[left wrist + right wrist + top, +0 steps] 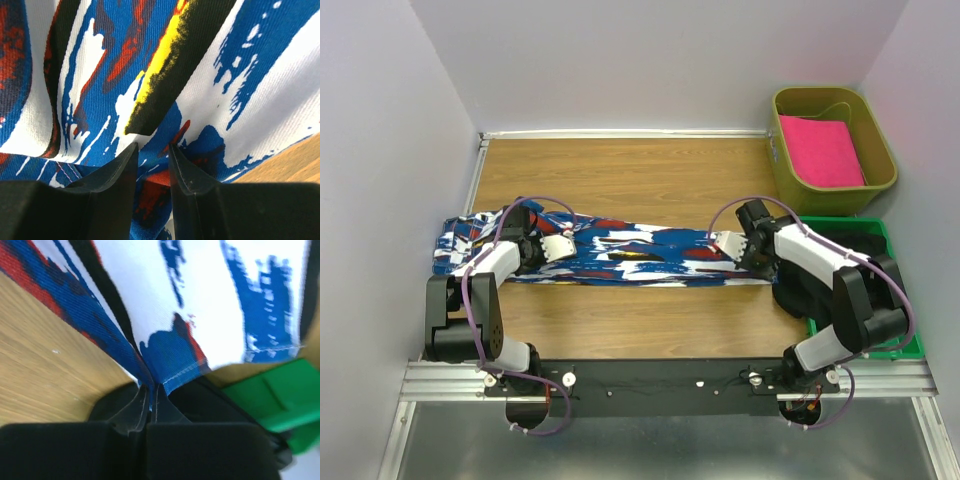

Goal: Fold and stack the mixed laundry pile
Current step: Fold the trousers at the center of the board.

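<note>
Found the right fingers [131,412] pressed together on a hemmed corner of the long blue cloth with white, red and black blotches [200,300], with fabric rising taut from the pinch. Found the left fingers [117,172] set narrowly apart, with a bunched fold of the same cloth running down between them. Judged this a part opening over a thicker gather, not a grip. Noted creases converging on the right pinch point.

Confirmed from the overhead view two grippers well apart along the cloth: the left one inboard of the left end, the right one near the right end. Found the cloth stretched lengthwise as a narrow band across the near half of the brown wooden surface [620,170], its left end trailing past the left arm and its right end reaching toward the flat green plastic tray [895,235]. Judged the band already narrowed along its length, though unable to count layers. No crosswise fold made yet.

Located the plain black garment [788,292] as a dark heap in the tray, spilling over its left edge, partly hidden by the right arm. No fold visible on it. Noted an olive-green plastic bin [782,150] at the far right, holding a bright pink folded cloth [820,150] that is outside the job.

Assessment: early stage. Left to do: crosswise folds on the blue cloth, full folding of the black garment, then stacking. No stack begun.
</note>
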`<state>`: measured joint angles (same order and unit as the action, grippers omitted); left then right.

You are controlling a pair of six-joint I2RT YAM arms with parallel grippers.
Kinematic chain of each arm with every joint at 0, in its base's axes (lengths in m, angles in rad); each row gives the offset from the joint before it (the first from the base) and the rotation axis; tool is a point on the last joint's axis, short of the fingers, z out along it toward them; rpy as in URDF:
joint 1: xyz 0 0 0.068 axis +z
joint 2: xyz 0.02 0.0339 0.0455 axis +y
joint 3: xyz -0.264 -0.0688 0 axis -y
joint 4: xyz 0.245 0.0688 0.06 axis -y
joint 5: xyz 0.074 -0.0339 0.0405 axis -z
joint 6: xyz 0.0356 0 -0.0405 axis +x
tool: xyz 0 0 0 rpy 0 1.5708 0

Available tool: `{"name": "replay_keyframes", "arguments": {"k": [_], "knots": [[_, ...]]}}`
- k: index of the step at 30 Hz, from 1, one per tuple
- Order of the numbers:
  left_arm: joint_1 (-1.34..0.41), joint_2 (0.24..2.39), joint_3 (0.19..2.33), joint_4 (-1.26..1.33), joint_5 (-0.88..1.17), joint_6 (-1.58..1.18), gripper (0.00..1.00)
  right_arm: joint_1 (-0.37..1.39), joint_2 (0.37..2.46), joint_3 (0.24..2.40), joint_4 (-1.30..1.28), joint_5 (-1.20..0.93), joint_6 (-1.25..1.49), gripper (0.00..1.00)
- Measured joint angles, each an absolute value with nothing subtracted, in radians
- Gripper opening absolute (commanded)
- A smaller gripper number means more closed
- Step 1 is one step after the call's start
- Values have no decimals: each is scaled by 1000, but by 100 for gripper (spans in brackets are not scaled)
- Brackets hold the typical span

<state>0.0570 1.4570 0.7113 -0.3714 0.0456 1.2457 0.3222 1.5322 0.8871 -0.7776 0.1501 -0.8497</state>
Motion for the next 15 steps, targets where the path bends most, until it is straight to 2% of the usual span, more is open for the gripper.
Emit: {"name": "replay_keyframes", "arguments": {"k": [9,15], "knots": [[57,1456,712,-374,46,1246,40,323,1444,975,-769,202,-897,1],[60,1441,734,-443,105,1250,43,326,1428,839,-719,216,-923,3]]}}
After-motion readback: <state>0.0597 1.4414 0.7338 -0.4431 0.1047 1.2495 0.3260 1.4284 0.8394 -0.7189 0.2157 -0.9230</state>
